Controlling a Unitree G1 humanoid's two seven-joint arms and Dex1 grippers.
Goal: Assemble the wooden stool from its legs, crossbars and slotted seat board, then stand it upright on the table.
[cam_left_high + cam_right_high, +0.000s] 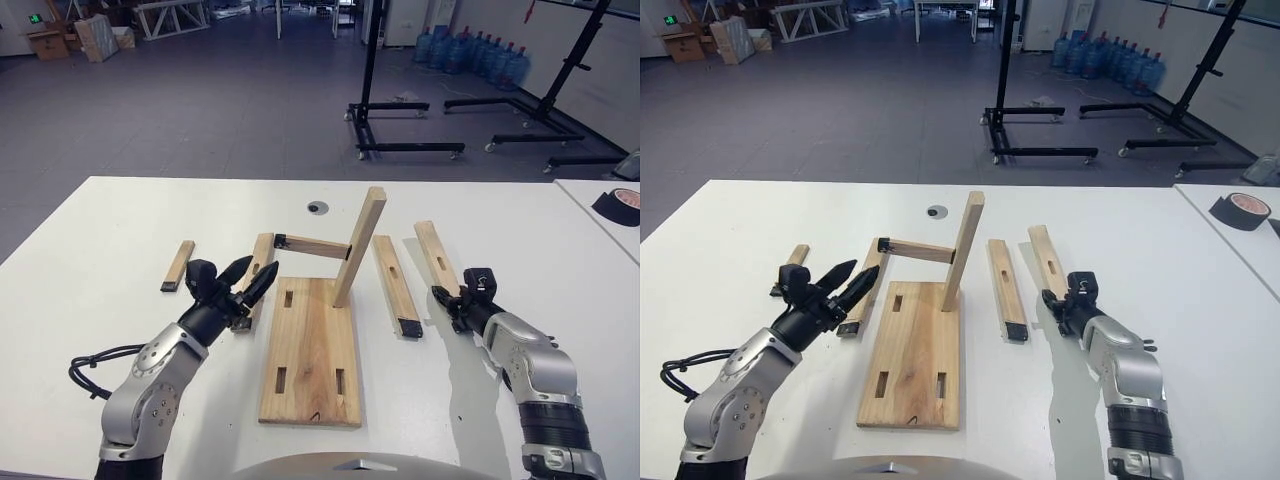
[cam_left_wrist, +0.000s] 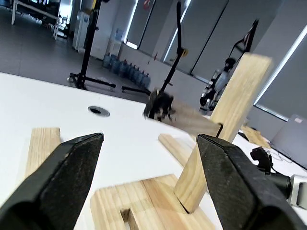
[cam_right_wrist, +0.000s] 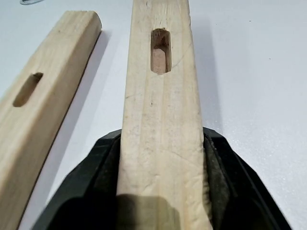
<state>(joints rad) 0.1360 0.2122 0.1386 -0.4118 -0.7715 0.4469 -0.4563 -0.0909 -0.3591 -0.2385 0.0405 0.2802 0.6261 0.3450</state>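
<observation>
The slotted seat board [image 1: 310,350] lies flat mid-table. One leg [image 1: 360,245] stands in its far right slot, leaning slightly, with a crossbar [image 1: 312,246] jutting from it to the left. Another leg [image 1: 258,268] lies along the board's left side. My left gripper [image 1: 250,277] hovers open over that leg's near end, and the left wrist view shows the upright leg [image 2: 225,129] between its spread fingers [image 2: 62,187]. A short crossbar [image 1: 179,265] lies further left. Two legs lie on the right: one [image 1: 395,285] beside the board, and the outer one [image 3: 160,120] with my right gripper [image 1: 455,300] shut on its near end.
A round grommet hole [image 1: 317,208] sits in the white table [image 1: 120,230] behind the parts. A black tape roll [image 1: 618,205] rests on the neighbouring table at the right. A black cable [image 1: 90,370] loops beside my left arm. Black wheeled racks [image 1: 405,120] stand on the floor beyond.
</observation>
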